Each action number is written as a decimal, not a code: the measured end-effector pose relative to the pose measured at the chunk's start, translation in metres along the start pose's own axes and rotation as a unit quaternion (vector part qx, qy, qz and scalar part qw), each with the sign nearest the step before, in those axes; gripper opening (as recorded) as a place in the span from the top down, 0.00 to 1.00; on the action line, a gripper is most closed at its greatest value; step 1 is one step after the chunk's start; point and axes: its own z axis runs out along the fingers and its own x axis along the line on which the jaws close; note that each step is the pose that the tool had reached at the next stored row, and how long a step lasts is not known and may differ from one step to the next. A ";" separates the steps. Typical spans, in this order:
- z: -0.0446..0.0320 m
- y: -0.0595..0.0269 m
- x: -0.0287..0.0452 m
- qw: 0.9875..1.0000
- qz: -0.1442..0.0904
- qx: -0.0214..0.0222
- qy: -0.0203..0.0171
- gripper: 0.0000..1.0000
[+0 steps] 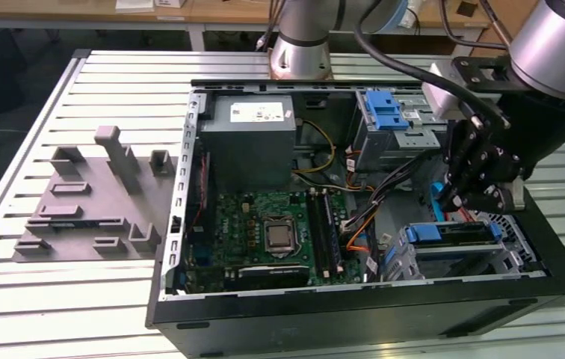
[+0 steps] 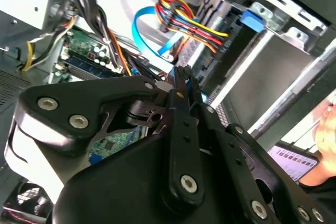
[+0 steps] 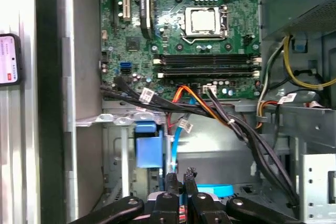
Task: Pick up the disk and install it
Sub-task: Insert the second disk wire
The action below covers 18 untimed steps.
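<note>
- My tool (image 1: 477, 196) hangs inside the open computer case (image 1: 362, 314), near the side at the exterior view's right.
- In both wrist views my tool's fingers (image 2: 181, 85) are pressed close together. They look shut, with nothing big between them.
- In the first wrist view the fingertips (image 3: 181, 179) sit just over a blue flat cable (image 3: 215, 189).
- The disk (image 1: 452, 233) sits in its metal bay in the case, just below my tool in the exterior view. I can see its blue holder around it.
- My tool is near the disk. I cannot tell if they touch.
- Another blue holder (image 1: 386, 111) sits in a bay at the far end of the case.
- The green board (image 1: 267, 232) lies flat in the middle of the case, with a square chip socket (image 3: 202, 20) on it.
- A grey power box (image 1: 250, 142) with a white sticker stands next to the board.
- Red, yellow and black wires (image 2: 194, 22) bunch up near the bay.
- A grey foam tray (image 1: 88, 202) lies on the desk (image 1: 83, 299), at the exterior view's left, apart from the case.
</note>
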 end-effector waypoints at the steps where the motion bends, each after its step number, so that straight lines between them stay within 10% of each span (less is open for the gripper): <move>1: 0.0002 -0.0001 0.0023 1.000 0.000 0.000 0.000 0.84; 18: 0.0055 -0.0026 0.0128 1.000 0.000 0.000 0.000 0.84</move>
